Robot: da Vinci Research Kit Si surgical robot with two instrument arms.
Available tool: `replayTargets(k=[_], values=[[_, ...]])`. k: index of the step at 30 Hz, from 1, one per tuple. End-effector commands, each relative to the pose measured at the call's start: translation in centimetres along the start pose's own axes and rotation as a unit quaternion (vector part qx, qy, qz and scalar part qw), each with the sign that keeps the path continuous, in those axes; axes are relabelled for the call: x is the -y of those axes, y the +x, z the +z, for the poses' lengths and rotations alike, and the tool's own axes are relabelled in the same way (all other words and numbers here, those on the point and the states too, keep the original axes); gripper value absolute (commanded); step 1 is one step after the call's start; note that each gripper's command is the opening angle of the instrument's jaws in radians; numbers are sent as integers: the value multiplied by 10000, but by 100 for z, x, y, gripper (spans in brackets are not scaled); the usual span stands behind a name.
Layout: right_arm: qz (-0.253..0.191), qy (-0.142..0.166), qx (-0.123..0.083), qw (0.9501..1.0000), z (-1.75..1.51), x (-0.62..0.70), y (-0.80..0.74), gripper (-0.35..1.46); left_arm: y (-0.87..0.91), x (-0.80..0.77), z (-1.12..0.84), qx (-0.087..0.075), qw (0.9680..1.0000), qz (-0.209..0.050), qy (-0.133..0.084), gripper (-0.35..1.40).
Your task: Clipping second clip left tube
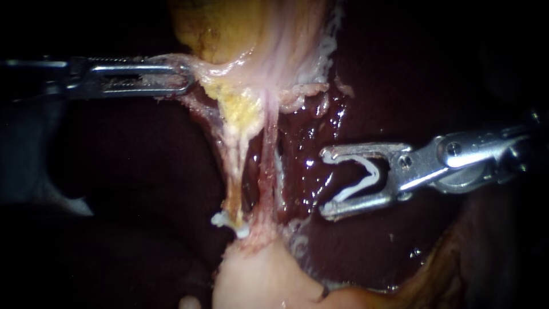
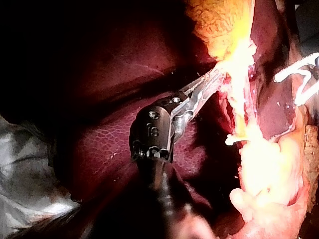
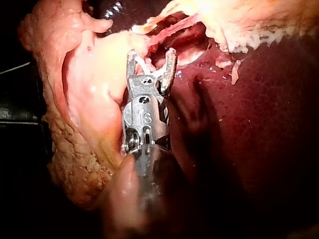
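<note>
Right end effector [image 1: 325,183] gripping clip [image 1: 372,172], shaft [image 1: 506,146] cropped

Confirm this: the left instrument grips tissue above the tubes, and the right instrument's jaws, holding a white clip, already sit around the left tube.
Not quite. The endoscope view shows the right instrument, holding the white clip, clear of the left tube, off beside it over the liver. The left instrument does grip the tissue.

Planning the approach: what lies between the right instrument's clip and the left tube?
Endoscope view: the right tube and wet liver separate the clip from the left tube.
</note>
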Motion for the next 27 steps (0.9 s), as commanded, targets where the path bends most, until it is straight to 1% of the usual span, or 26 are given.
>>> replayTargets(k=[1,4,6,10,13,15,18,20,24,27], values=[[3,-2,1,10000,0,0,0,50,1,-1,-3,2,10000,-1,-13,-35],[3,-2,1,10000,0,0,0,50,9,-4,-17,30,10000,-26,-56,-35],[2,-2,1,10000,0,0,0,50,19,-6,-29,39,10000,-55,-57,-35],[2,0,1,10000,0,1,0,50,42,-13,-61,-89,9999,-137,-10,-35],[-1,29,-6,10000,0,1,0,50,47,-18,-76,-122,9998,-165,12,-35],[-7,89,-4,10000,1,3,0,50,46,-19,-77,-124,9998,-165,18,-35],[425,225,-55,9988,11,7,4,50,43,-21,-73,-134,9998,-159,35,-35],[737,313,-85,9967,22,11,7,50,42,-22,-71,-140,9998,-156,44,-35],[1111,404,-114,9929,56,21,12,50,40,-22,-69,-145,9998,-151,51,-35],[1265,438,-169,9909,82,23,14,50,40,-22,-69,-145,9998,-151,52,-35]])
